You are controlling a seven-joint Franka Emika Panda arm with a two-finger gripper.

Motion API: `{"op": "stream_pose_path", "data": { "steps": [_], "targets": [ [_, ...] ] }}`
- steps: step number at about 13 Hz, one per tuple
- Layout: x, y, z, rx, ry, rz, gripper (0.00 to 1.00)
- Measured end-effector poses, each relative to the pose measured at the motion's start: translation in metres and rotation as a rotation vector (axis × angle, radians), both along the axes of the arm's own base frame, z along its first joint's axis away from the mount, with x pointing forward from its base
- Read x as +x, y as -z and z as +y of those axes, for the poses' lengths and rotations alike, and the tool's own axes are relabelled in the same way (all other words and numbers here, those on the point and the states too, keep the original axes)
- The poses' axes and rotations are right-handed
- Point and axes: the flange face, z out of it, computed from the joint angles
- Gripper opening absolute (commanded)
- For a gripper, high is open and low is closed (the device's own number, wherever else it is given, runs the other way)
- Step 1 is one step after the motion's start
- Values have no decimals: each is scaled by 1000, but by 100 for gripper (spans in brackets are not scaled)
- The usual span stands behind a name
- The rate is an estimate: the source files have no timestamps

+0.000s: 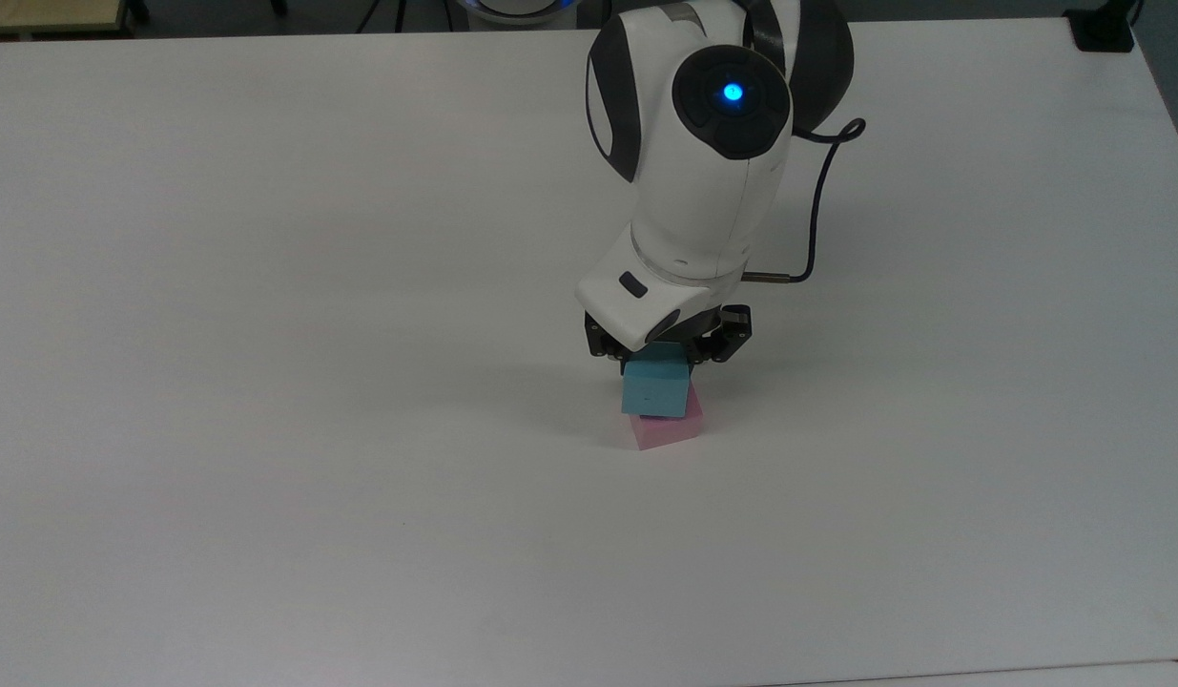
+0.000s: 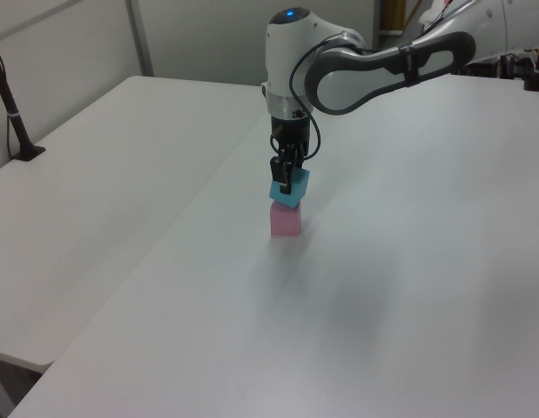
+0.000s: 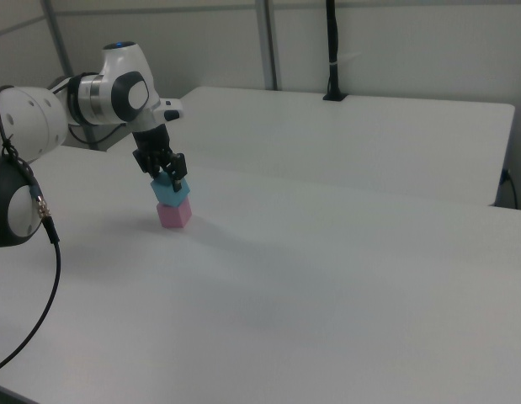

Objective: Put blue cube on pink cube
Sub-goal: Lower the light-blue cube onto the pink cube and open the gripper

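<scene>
The blue cube (image 1: pixel 655 389) (image 2: pixel 287 189) (image 3: pixel 170 191) hangs in my gripper (image 1: pixel 663 358) (image 2: pixel 286 178) (image 3: pixel 167 177), which is shut on its upper part. It sits directly over the pink cube (image 1: pixel 667 429) (image 2: pixel 285 220) (image 3: pixel 173 214), which rests on the white table (image 1: pixel 264 382). In the left view and the right view the blue cube's underside looks level with the pink cube's top; I cannot tell whether they touch. The blue cube is turned a little relative to the pink one. A tiny dark speck shows on its front face in the top view.
A black cable (image 1: pixel 817 191) trails from the wrist over the table. A black post (image 2: pixel 12 113) (image 3: pixel 332 50) stands on the neighbouring table. A black mount (image 1: pixel 1102 29) sits at the far right corner in the top view.
</scene>
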Motion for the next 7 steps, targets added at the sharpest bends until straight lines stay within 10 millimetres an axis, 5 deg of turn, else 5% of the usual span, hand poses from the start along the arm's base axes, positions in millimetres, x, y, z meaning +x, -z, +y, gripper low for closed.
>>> {"op": "stream_pose_path", "data": {
  "steps": [2, 4, 7],
  "targets": [
    [0, -1, 1, 1, -1, -3, 49],
    [-1, -1, 6, 0, -8, -3, 100],
    [-2, -1, 10, 0, 12, -5, 100]
  ]
}}
